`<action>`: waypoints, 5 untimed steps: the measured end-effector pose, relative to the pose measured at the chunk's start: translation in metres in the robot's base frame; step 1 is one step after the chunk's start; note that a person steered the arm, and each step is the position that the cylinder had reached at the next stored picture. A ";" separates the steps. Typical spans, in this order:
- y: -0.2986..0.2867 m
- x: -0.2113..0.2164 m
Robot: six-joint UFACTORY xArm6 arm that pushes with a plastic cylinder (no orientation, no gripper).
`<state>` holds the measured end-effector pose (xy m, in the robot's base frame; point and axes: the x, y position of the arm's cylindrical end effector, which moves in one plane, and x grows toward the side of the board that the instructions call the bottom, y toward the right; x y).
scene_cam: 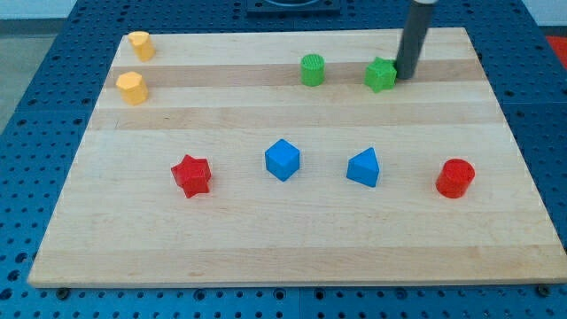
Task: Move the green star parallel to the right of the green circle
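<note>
The green star point(381, 74) sits near the view's top, right of centre, on the wooden board point(292, 248). The green circle point(312, 69) stands to its left at about the same height, with a gap between them. My tip point(407, 75) is right beside the star's right side, touching or nearly touching it. The dark rod rises from there to the view's top edge.
Two yellow blocks point(140, 44) point(132, 88) stand at the top left. A red star point(191, 175), a blue cube point(282, 159), a blue triangular block point(363, 167) and a red cylinder point(455, 178) form a row across the middle. The board's right edge is near the rod.
</note>
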<state>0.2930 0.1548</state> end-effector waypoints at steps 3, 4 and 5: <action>0.100 0.019; 0.089 0.041; 0.044 0.037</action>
<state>0.3302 0.1988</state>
